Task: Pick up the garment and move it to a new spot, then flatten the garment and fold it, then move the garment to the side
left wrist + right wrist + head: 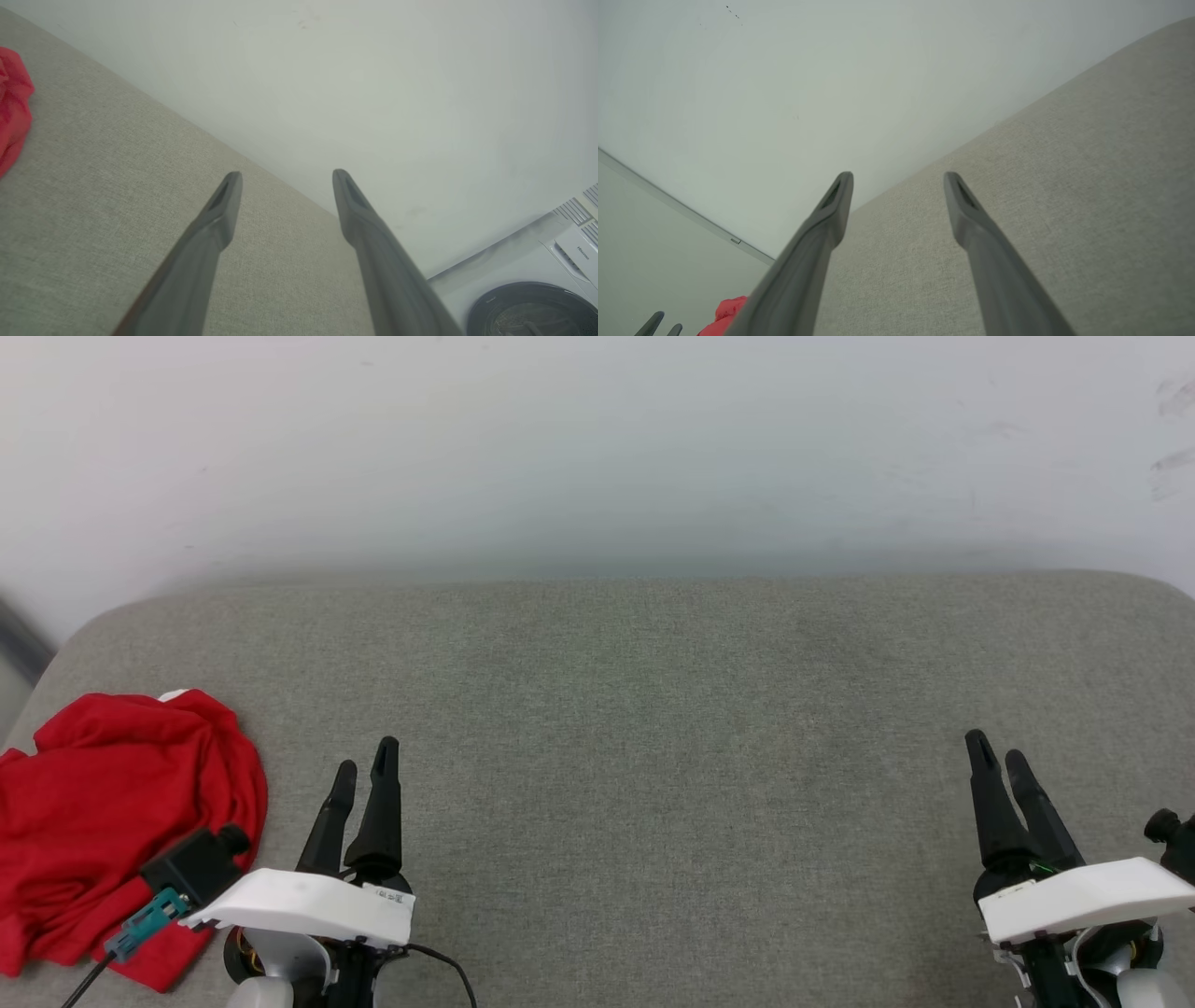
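The garment [112, 812] is a bright red crumpled heap with a bit of white at its top, lying at the near left corner of the grey padded surface [653, 728]. A red edge of the garment [11, 107] shows at the left of the left wrist view, and a scrap of the garment [726, 312] at the bottom of the right wrist view. My left gripper [366, 767] hovers just right of the heap, open, with nothing between its fingers. Far to the right, my right gripper [997, 749] is open and empty too.
A pale wall [597, 448] rises directly behind the padded surface. A white appliance with a dark round door [532, 308] stands beyond the surface's right end. The surface's rounded corners fall away at the left and right.
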You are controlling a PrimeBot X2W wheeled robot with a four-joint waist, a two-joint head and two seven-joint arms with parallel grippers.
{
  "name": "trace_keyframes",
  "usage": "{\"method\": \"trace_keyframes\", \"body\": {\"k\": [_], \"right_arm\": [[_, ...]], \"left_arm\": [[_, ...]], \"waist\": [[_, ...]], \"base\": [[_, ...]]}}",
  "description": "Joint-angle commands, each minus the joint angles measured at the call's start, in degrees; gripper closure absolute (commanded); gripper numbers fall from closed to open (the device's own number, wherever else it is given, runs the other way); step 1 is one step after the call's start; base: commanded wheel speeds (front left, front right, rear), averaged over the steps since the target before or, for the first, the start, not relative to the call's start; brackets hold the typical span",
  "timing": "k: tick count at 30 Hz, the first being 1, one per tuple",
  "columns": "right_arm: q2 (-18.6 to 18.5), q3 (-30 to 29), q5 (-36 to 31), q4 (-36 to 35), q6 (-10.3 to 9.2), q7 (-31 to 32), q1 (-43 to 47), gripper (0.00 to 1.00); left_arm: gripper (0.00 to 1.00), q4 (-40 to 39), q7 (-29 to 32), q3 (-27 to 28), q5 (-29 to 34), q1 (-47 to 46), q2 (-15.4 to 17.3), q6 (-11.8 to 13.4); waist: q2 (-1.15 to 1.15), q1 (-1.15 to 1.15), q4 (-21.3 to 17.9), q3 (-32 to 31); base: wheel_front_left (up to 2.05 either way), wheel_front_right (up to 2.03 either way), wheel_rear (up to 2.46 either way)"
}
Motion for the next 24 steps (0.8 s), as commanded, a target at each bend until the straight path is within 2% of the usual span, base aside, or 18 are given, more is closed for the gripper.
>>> {"method": "trace_keyframes", "body": {"k": [1,24], "right_arm": [[-0.4,0.2,-2.7,-1.1,0.01,-0.3,-0.1,0.00],[-0.1,1.1,-19.5,-2.8,0.01,-0.9,0.3,0.00]], "left_arm": [[0.00,-1.1,-0.7,-0.2,2.8,-1.1,0.3,0.2],[0.00,-1.5,-4.4,-1.9,19.4,-1.5,0.7,0.8]], "waist": [[0.00,0.00,0.0,0.0],[0.00,0.00,0.2,0.2]], "base": [[0.00,0.00,0.00],[0.00,0.00,0.00]]}}
